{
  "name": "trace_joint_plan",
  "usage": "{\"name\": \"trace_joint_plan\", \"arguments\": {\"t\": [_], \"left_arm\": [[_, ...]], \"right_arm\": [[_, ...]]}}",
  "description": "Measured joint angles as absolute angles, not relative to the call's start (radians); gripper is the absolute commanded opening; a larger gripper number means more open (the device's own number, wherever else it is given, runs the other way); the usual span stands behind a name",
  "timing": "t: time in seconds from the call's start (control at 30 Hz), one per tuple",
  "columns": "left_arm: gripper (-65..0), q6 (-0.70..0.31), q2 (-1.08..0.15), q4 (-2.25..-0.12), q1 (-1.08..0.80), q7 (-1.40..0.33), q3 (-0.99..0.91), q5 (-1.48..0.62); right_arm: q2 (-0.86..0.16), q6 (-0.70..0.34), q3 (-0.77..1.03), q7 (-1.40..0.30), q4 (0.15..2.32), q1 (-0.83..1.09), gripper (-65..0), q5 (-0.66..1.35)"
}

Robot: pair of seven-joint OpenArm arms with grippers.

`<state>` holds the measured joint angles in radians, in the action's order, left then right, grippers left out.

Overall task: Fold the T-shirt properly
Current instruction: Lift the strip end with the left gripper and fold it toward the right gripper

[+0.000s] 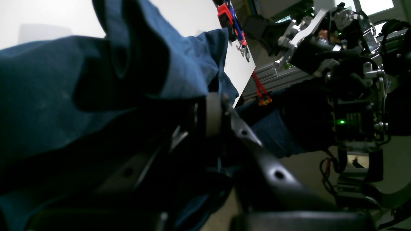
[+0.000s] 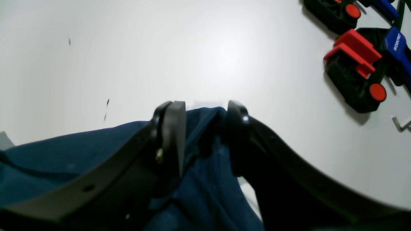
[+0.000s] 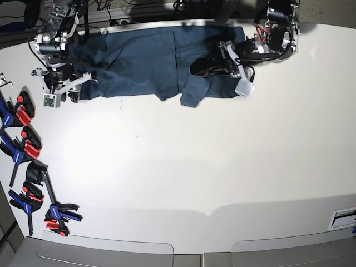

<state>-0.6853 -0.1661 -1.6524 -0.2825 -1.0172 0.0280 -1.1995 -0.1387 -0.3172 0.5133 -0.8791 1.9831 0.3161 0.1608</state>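
The dark teal-blue T-shirt [image 3: 139, 61] lies crumpled along the far edge of the white table [image 3: 194, 167]. My left gripper [image 3: 203, 68] is on the shirt's right part. In the left wrist view its fingers [image 1: 221, 106] stand close together with cloth [image 1: 48, 96] draped over and around them. My right gripper [image 3: 83, 83] is at the shirt's left end. In the right wrist view it [image 2: 205, 125] holds a bunched fold of the shirt [image 2: 205, 179] between its two fingers, well above the table. The neck label does not show.
Several red, blue and black clamps [image 3: 22, 144] [image 2: 356, 70] lie along the table's left edge, and more lie near the front left corner [image 3: 55, 214]. Some show close to my right gripper. The other arm's base and metal frame [image 1: 350, 96] fill the right of the left wrist view.
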Motion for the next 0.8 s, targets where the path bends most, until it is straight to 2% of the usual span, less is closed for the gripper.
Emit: {"name": "trace_joint_plan", "arguments": {"t": [0.13,0.37,0.63,0.67,0.73,0.8], "left_arm": [[-65.0,-0.685,-0.166,-1.652,-0.282,-1.01,0.063,-1.198],[-65.0,-0.685,-0.162,-1.652,-0.282,-0.852,0.152,-0.973],[-65.0,-0.685,-0.163,-1.652,-0.282,-0.845,0.152,-0.96],[-60.5,-0.685,-0.163,-1.652,-0.282,-0.845,0.152,-0.962],[-46.9,-0.685,-0.163,-1.652,-0.282,-0.858,0.151,-0.999],[-39.8,-0.685,-0.163,-1.652,-0.282,-0.86,0.152,-1.035]], "right_arm": [[-0.139,-0.317,0.513,-0.879,1.983,0.316,-45.0,0.184],[-0.139,-0.317,0.513,-0.879,1.983,0.316,-45.0,0.184],[-0.139,-0.317,0.513,-0.879,1.983,0.316,-45.0,0.184],[-0.139,-0.317,0.513,-0.879,1.983,0.316,-45.0,0.184],[-0.139,-0.317,0.513,-0.879,1.983,0.316,-45.0,0.184],[-0.139,-0.317,0.513,-0.879,1.983,0.316,-45.0,0.184]]}}
